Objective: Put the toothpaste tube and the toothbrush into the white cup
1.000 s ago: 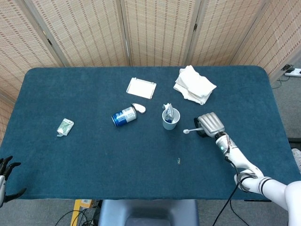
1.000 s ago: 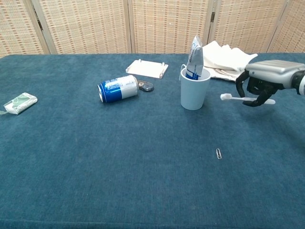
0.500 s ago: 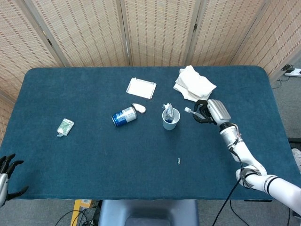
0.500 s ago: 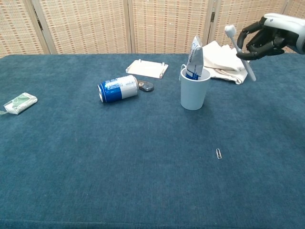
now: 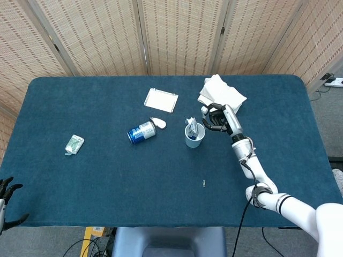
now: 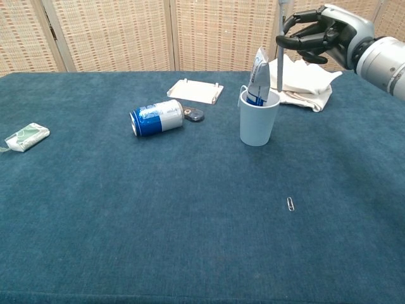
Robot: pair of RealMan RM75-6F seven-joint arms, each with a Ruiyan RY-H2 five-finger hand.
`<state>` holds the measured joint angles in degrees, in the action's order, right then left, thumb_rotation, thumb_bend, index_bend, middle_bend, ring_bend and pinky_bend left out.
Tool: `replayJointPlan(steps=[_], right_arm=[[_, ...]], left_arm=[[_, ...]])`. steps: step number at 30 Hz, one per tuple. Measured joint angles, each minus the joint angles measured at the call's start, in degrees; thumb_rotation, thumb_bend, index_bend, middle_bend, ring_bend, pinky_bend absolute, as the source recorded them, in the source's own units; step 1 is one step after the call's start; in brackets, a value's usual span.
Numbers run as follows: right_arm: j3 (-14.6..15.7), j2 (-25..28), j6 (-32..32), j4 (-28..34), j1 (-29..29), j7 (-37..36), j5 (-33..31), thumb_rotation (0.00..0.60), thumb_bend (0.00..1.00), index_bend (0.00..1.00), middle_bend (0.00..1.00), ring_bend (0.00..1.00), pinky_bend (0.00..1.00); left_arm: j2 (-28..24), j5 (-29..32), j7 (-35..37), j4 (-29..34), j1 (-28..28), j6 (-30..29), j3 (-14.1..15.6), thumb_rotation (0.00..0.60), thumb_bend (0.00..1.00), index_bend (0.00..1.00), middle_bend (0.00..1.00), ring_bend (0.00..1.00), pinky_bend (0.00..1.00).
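The white cup [image 6: 258,123] stands upright mid-table, also seen in the head view [image 5: 194,138]. A blue and white toothpaste tube [image 6: 258,75] stands in it, sticking up past the rim. My right hand [image 6: 323,35] hovers just right of and above the cup, gripping a white toothbrush [image 6: 279,57]. The brush hangs nearly upright, its lower end at the cup's right rim; whether the tip is inside I cannot tell. In the head view the right hand [image 5: 220,118] sits beside the cup. My left hand [image 5: 5,194] rests off the table's near left corner, fingers apart and empty.
A blue can [image 6: 156,117] lies on its side left of the cup, a small dark object [image 6: 194,114] beside it. Behind are a flat white box [image 6: 195,90] and a crumpled white cloth [image 6: 304,82]. A green packet [image 6: 26,137] lies far left, a paperclip [image 6: 290,204] in front.
My right hand has risen and moved left from the table's right side to the cup. The toothbrush has swung from level to upright, its lower end now at the rim.
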<state>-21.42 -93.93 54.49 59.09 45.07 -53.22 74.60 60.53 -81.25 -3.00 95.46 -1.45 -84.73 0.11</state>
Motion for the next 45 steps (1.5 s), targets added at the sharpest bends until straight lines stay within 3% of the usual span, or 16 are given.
replayJointPlan(steps=[9, 20, 22, 28, 31, 41, 45], right_arm=[[-1.0, -3.8, -0.5, -5.7, 2.4, -6.3, 0.2, 0.6, 0.28, 0.72, 0.9, 0.87, 0.99], [0.9, -6.4, -1.7, -10.1, 2.7, -9.8, 1.2, 0.6, 0.28, 0.72, 0.89, 0.87, 0.99], [1.3, -6.6, -1.8, -11.0, 2.7, -10.3, 1.4, 0.6, 0.28, 0.68, 0.88, 0.87, 0.99], [2.7, -6.8, -2.2, -13.0, 2.5, -12.3, 2.7, 0.6, 0.28, 0.43, 0.87, 0.87, 0.99], [3.1, -6.8, -2.2, -13.4, 2.4, -12.4, 2.9, 0.6, 0.27, 0.37, 0.87, 0.87, 0.99], [4.6, -4.3, 0.4, -11.5, 0.9, -9.5, 4.5, 0.6, 0.26, 0.32, 0.82, 0.82, 0.99], [5.8, -1.4, 2.7, -9.0, -0.8, -3.2, 5.4, 0.6, 0.34, 0.32, 0.75, 0.76, 0.98]], left_arm=[[-0.2, 0.3, 0.3, 0.0, -0.2, 0.2, 0.1, 0.6, 0.2, 0.25, 0.1, 0.04, 0.14], [-0.2, 0.1, 0.0, 0.3, -0.1, 0.3, 0.2, 0.6, 0.2, 0.25, 0.1, 0.04, 0.14], [-0.2, 0.1, -0.1, 0.3, -0.1, 0.3, 0.2, 0.6, 0.2, 0.25, 0.1, 0.04, 0.14], [-0.1, -0.1, -0.4, 0.4, 0.1, 0.4, 0.1, 0.6, 0.2, 0.25, 0.1, 0.04, 0.14], [0.0, -0.3, -0.5, 0.6, 0.2, 0.5, 0.2, 0.6, 0.2, 0.25, 0.1, 0.04, 0.14], [0.0, -0.4, -0.7, 0.5, 0.2, 0.4, 0.2, 0.6, 0.2, 0.25, 0.1, 0.04, 0.14], [0.7, -0.4, -0.7, 0.1, 0.3, 0.2, -0.1, 0.6, 0.2, 0.25, 0.1, 0.04, 0.14]])
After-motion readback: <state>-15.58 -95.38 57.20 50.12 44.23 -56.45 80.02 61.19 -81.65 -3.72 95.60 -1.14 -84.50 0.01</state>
